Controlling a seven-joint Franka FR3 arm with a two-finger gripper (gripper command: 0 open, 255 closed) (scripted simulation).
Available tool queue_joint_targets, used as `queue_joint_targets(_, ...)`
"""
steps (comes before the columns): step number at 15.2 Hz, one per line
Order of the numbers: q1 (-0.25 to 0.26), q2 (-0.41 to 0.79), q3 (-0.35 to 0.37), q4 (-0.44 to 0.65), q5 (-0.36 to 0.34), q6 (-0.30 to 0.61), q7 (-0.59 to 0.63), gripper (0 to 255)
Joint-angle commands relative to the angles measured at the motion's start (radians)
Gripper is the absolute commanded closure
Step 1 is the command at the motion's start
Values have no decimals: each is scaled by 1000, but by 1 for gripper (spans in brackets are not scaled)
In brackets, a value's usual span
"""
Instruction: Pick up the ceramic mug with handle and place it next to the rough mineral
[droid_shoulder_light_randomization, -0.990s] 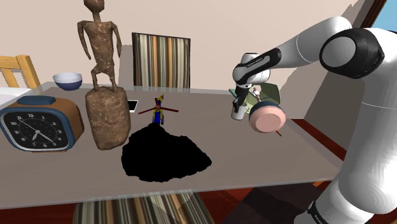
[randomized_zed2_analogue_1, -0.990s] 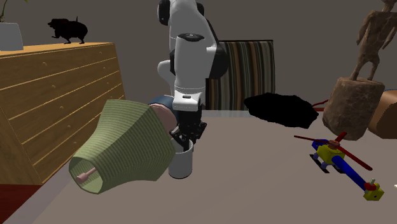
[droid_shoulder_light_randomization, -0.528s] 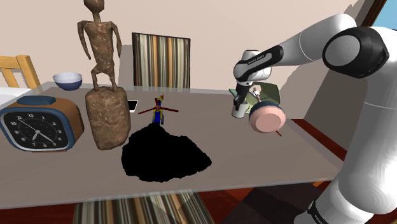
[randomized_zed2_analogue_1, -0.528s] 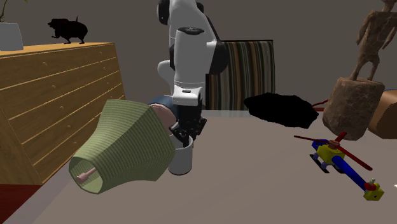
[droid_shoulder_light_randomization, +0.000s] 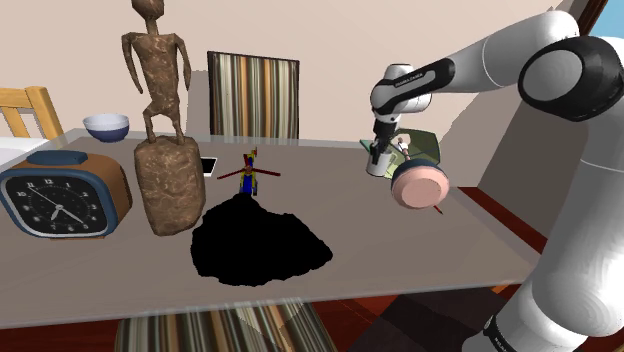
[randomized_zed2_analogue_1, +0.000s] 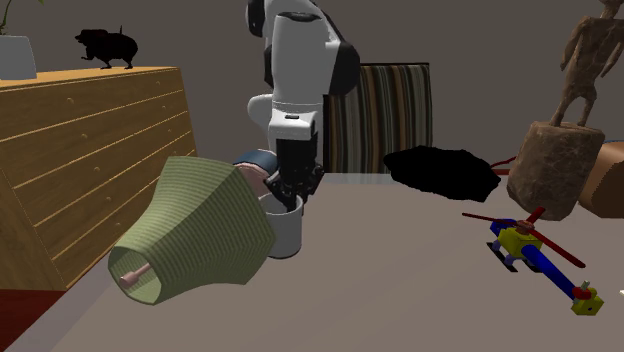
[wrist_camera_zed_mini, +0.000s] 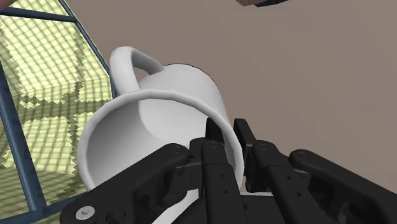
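Note:
A plain white mug (droid_shoulder_light_randomization: 377, 163) with a loop handle hangs just above the table (droid_shoulder_light_randomization: 420, 250), near its right end in the shoulder view. My black gripper (droid_shoulder_light_randomization: 381, 149) comes down from above and is shut on the mug's rim. In the wrist view one finger sits inside the mug (wrist_camera_zed_mini: 167, 100) and one outside, with the gripper (wrist_camera_zed_mini: 226, 132) clasping the wall opposite the handle. The second exterior view has the mug (randomized_zed2_analogue_1: 285, 231) under the gripper (randomized_zed2_analogue_1: 286, 201), half hidden by a green shade. The rough mineral (droid_shoulder_light_randomization: 258, 241) is a flat black lump mid-table, also the black lump (randomized_zed2_analogue_1: 442, 170) in the second exterior view.
A green ribbed lampshade (randomized_zed2_analogue_1: 195, 235) with a pink end (droid_shoulder_light_randomization: 418, 185) lies on its side right beside the mug. A toy helicopter (droid_shoulder_light_randomization: 251, 174), a wooden figure on a stump (droid_shoulder_light_randomization: 163, 160), a clock (droid_shoulder_light_randomization: 60, 196) and a bowl (droid_shoulder_light_randomization: 105, 126) stand further along. A wooden dresser (randomized_zed2_analogue_1: 80, 150) flanks the table.
The gripper has risen a little with the mug in it, and the mug's base has come up off the table beside the lampshade.

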Motion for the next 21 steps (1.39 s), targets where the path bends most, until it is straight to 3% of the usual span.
queue_joint_targets(1,1,-8,0,17,-3,-25,2,255)
queue_joint_targets(21,3,-59,-4,223,-16,-280,2,255)
